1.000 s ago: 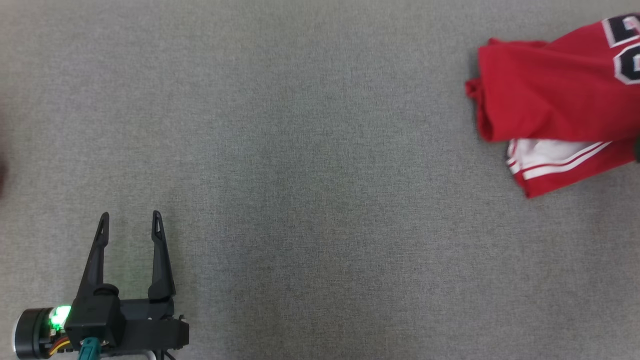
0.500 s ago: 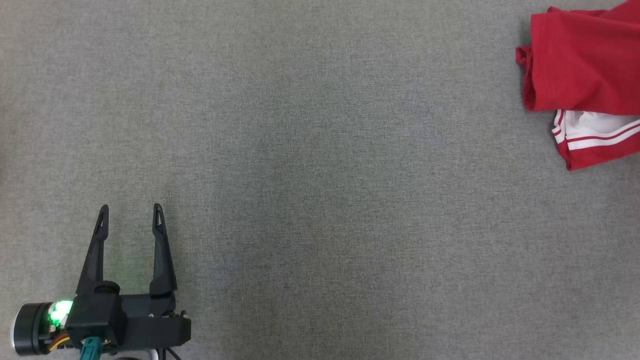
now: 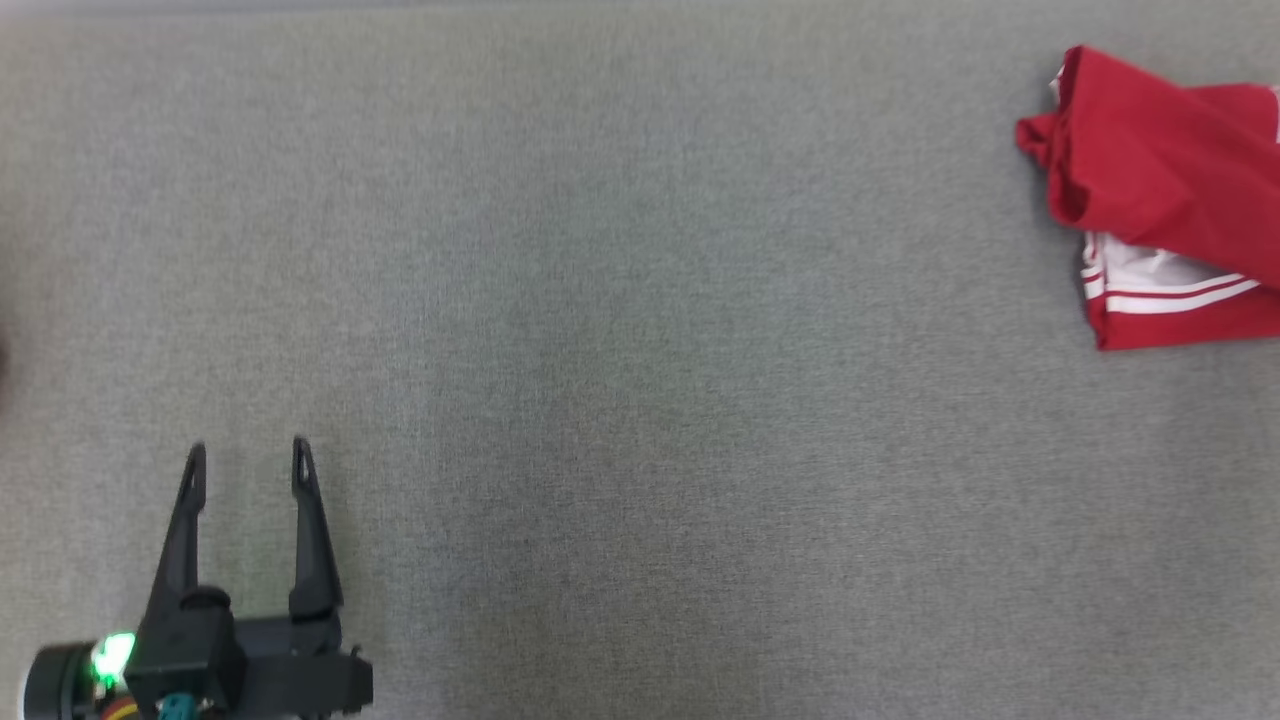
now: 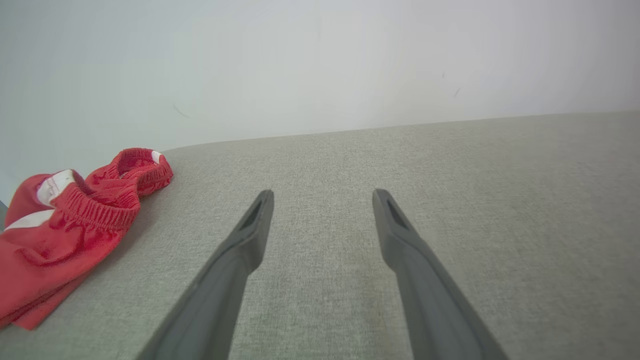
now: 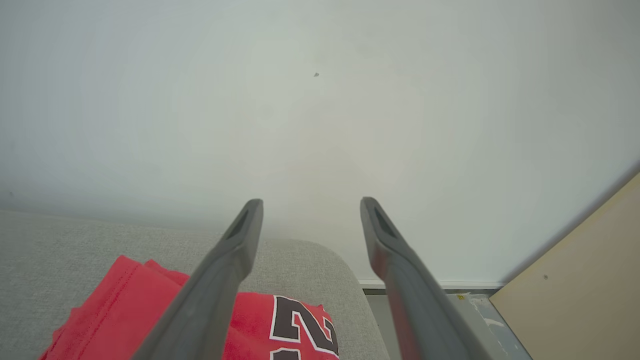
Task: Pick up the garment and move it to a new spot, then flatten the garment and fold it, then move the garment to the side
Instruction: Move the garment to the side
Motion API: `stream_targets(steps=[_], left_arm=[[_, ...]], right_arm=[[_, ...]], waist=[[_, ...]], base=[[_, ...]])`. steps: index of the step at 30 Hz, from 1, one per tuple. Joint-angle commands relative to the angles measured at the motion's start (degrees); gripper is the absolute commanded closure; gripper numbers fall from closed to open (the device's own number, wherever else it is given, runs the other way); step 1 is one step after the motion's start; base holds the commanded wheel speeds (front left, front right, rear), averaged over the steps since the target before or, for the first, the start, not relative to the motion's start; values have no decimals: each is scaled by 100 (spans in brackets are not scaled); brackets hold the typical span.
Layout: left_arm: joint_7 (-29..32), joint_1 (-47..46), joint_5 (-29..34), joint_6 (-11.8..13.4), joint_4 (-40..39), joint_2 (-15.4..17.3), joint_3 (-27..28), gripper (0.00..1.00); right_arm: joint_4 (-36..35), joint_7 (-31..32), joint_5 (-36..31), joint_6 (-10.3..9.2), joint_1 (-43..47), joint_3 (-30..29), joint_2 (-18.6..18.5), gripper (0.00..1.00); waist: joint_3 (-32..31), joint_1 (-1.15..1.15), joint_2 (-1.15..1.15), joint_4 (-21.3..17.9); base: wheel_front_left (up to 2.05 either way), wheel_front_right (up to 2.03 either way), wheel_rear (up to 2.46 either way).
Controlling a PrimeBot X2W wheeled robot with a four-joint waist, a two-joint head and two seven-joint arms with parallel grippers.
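The garment [image 3: 1170, 180] is red with white stripes and lies bunched at the far right of the grey surface, cut off by the head view's right edge. In the left wrist view a separate pair of red shorts lies at the left [image 4: 65, 225], elastic waistband showing. My left gripper [image 3: 247, 455] is open at the lower left, far from the garment, nothing between its fingers [image 4: 322, 195]. My right gripper [image 5: 310, 202] is open and empty, raised over the garment [image 5: 115, 300], whose black-and-white number shows below the fingers.
The grey fabric surface [image 3: 640, 360] stretches wide between the left gripper and the garment. A white wall [image 5: 320, 100] stands behind it. Past the surface's rounded right corner [image 5: 345, 270] are a strip of floor and a tan panel [image 5: 590, 280].
The garment has shifted toward the right of the picture and its upper fold now lies more slanted. The whole picture has also shifted a little, so the camera moved. The left gripper stays open.
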Motion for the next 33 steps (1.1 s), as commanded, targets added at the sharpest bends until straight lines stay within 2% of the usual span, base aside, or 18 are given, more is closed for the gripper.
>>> stream_targets(steps=[1, 9, 10, 14, 19, 27, 33], left_arm=[[-18, 152, -63, 23, 44, 8, 25, 0], [-18, 555, -89, -12, 188, -41, 87, 0], [-18, 555, -89, -12, 188, -41, 87, 0], [-18, 715, -94, -41, 219, -63, 55, 0], [-18, 813, -87, -51, 272, -84, -6, 0], [-18, 984, -128, -44, 345, -107, -58, 0], [-18, 1094, -135, -27, 378, -121, -76, 0]], right_arm=[[-166, 2, 72, -13, 247, -162, 102, 0], [-2098, 2, -76, -12, 1895, -1258, 831, 0], [-2098, 2, -76, -12, 1895, -1258, 831, 0], [-3117, 2, -91, -12, 2961, -1696, 1357, 0], [-4143, 2, -165, -12, 4239, -1847, 2059, 0], [-4975, 2, -377, -12, 5725, -1692, 3021, 0], [-5217, 2, -731, -12, 6474, -1843, 3366, 0]], waist=[[-302, 0, 0, -116], [-997, 0, 0, -207], [-997, 0, 0, -207], [-1252, 0, 0, -165], [-1453, 0, 0, -85], [-1756, 0, 0, 6], [-1923, 0, 0, 21]], base=[[0, 0, 0], [0, 0, 0], [0, 0, 0], [0, 0, 0], [0, 0, 0], [0, 0, 0], [0, 0, 0]])
